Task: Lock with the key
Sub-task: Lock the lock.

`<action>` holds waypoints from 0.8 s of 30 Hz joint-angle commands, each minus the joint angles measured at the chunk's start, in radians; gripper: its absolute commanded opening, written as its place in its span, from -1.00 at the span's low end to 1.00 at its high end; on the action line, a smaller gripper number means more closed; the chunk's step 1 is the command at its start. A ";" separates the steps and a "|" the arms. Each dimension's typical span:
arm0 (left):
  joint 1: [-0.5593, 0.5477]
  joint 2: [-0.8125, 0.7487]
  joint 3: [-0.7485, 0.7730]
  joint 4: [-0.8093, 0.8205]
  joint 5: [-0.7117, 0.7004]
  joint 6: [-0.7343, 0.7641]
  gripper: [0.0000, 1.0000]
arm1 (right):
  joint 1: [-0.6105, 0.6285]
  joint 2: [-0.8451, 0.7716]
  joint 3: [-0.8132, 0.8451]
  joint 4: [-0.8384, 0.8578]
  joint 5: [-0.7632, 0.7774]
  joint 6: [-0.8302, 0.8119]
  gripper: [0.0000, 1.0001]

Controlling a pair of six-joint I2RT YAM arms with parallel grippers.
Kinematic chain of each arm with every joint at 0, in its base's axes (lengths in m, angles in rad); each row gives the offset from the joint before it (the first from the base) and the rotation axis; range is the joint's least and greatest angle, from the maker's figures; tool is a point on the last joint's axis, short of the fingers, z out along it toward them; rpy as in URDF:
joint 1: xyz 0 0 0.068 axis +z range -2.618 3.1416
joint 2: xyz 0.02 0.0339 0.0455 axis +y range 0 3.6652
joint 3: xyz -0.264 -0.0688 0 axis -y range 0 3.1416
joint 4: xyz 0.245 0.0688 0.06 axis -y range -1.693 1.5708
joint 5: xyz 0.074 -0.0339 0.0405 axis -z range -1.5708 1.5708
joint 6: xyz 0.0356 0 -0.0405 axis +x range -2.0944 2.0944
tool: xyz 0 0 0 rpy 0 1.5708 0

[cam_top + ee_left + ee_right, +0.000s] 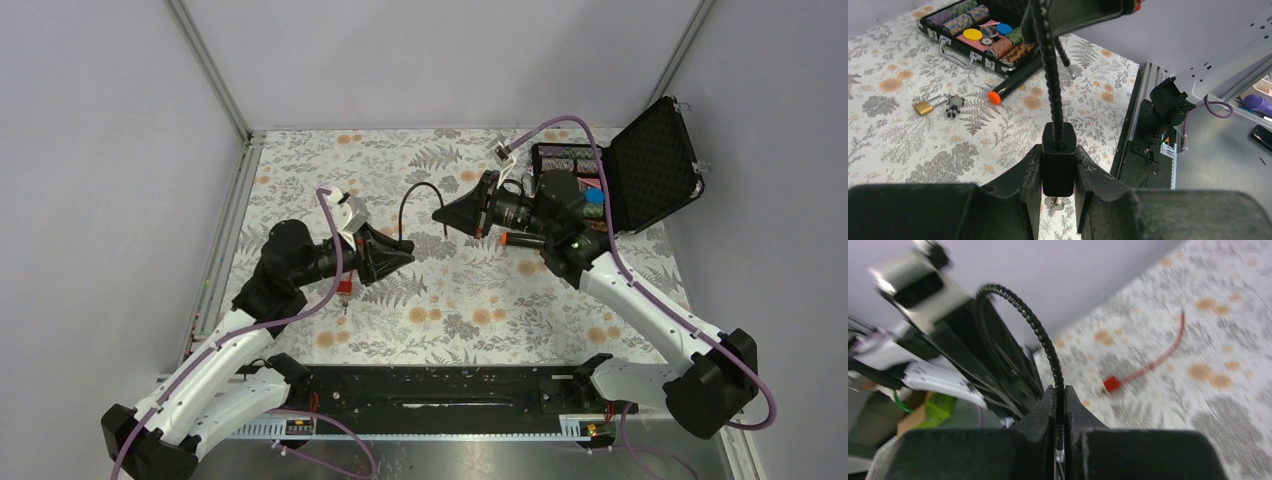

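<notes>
Overall, the flowered worktop (300, 170) carries everything, with an open black case (655, 150) of chips at the upper right of the overhead view. At mid-frame the two arms meet nose to nose. The left claw (403, 253) is clamped on the small black block (1058, 160) of the black cable loop (408, 197), and the right claw (441, 215) is pinched tight on the cable near its free end, so the loop arches up between them. That shared hold looks meant to steady the block while the other end is steered toward it — the loop apparently has to be closed before any key can turn.

A black marker (1013, 85) with an orange cap lies just in front of the case. The red cable (1158, 357) with its red block lies loose on the worktop near the left arm, untouched.

The key (953, 106) is in the black block that the left claw holds. In the left wrist view it sticks out just below the black block, between the fingers. Locking proper seems not yet begun.
</notes>
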 commanded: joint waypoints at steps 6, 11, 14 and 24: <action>0.001 -0.022 -0.070 0.378 0.133 -0.037 -1.00 | 0.142 0.008 -0.040 0.722 0.147 0.335 -1.00; 0.001 -0.031 -0.085 0.422 0.143 -0.013 -1.00 | 0.194 0.021 -0.038 0.725 0.157 0.263 -1.00; 0.000 -0.024 -0.084 0.438 0.155 -0.008 -1.00 | 0.224 0.024 -0.037 0.696 0.174 0.195 -1.00; -0.001 -0.030 -0.077 0.457 0.133 -0.020 -1.00 | 0.276 0.026 -0.010 0.534 0.178 0.033 -1.00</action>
